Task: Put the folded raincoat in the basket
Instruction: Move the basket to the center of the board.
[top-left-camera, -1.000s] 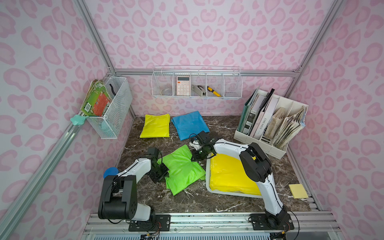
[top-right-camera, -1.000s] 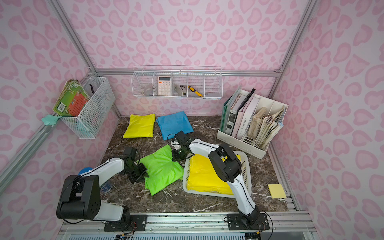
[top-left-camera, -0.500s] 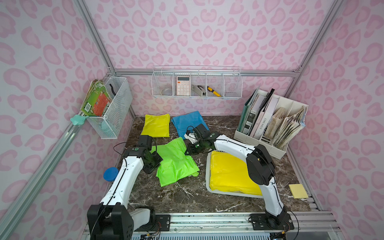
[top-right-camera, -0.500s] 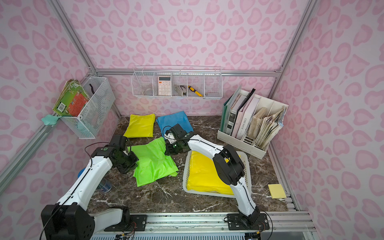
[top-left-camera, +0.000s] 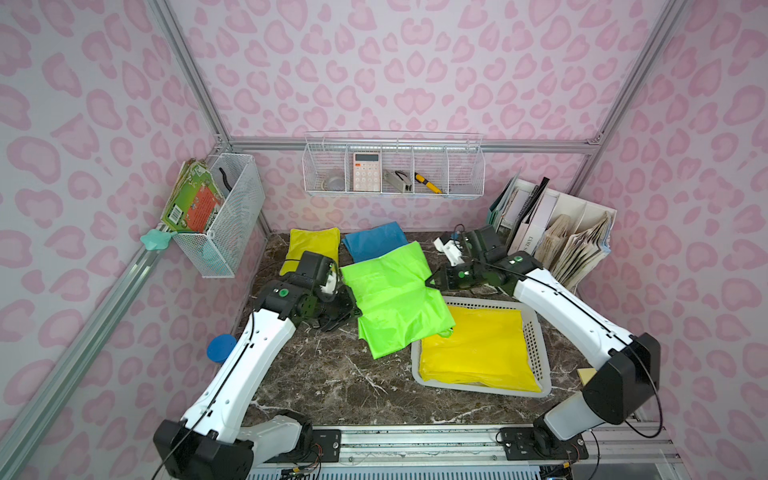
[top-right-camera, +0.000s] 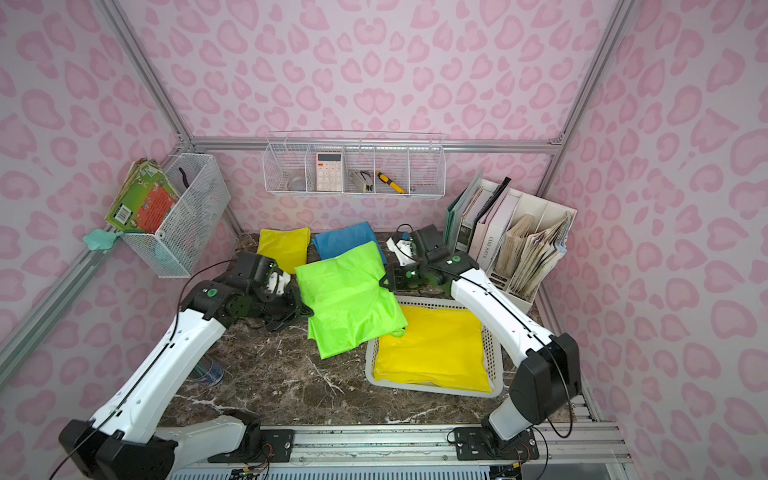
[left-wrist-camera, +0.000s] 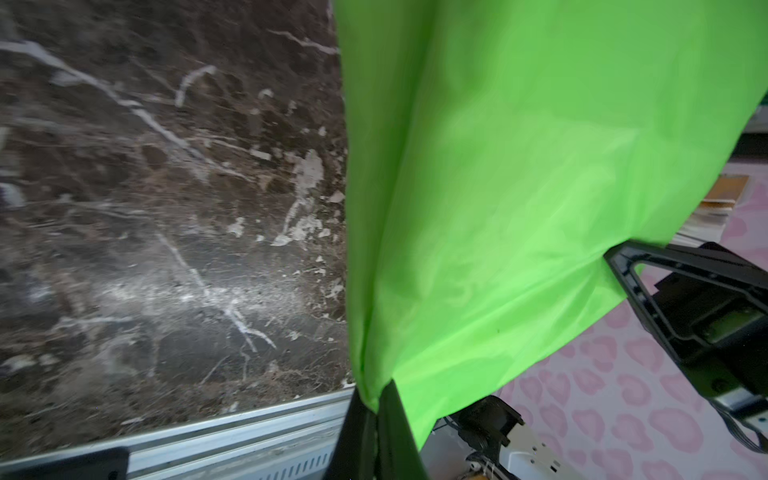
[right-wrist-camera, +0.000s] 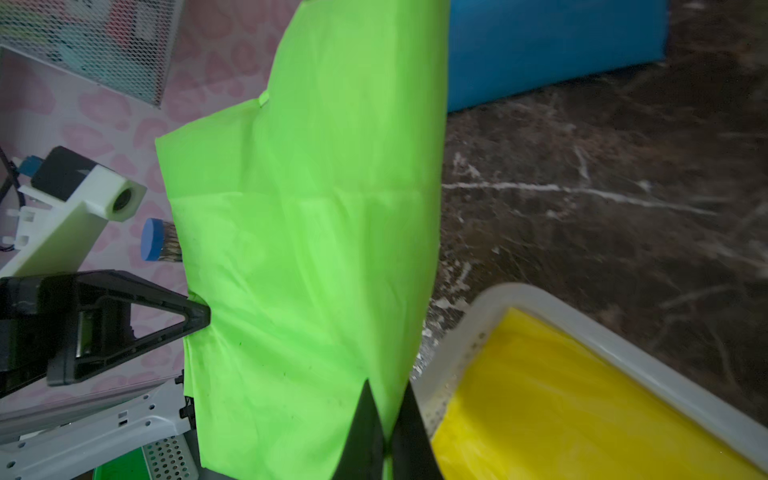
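Note:
The bright green folded raincoat (top-left-camera: 390, 299) (top-right-camera: 345, 299) hangs stretched above the table between both arms. My left gripper (top-left-camera: 352, 308) (left-wrist-camera: 376, 399) is shut on its left edge, and my right gripper (top-left-camera: 430, 282) (right-wrist-camera: 387, 395) is shut on its right edge. The raincoat's (right-wrist-camera: 311, 228) lower right corner droops over the far-left corner of the low white basket (top-left-camera: 540, 345) (right-wrist-camera: 561, 316). A yellow raincoat (top-left-camera: 478, 349) lies flat inside that basket. In the left wrist view the green sheet (left-wrist-camera: 519, 166) fills the space ahead.
Another yellow folded raincoat (top-left-camera: 313, 245) and a blue one (top-left-camera: 374, 241) lie at the back of the marble table. A white file organiser (top-left-camera: 557, 232) stands at the back right. Wire-mesh baskets hang on the back wall (top-left-camera: 395, 170) and left wall (top-left-camera: 224, 224). A blue-capped object (top-left-camera: 220, 347) sits left.
The left gripper closed on the green raincoat's edge. Both arms then lifted it off the table and carried it right, so that it now overhangs the basket's corner.

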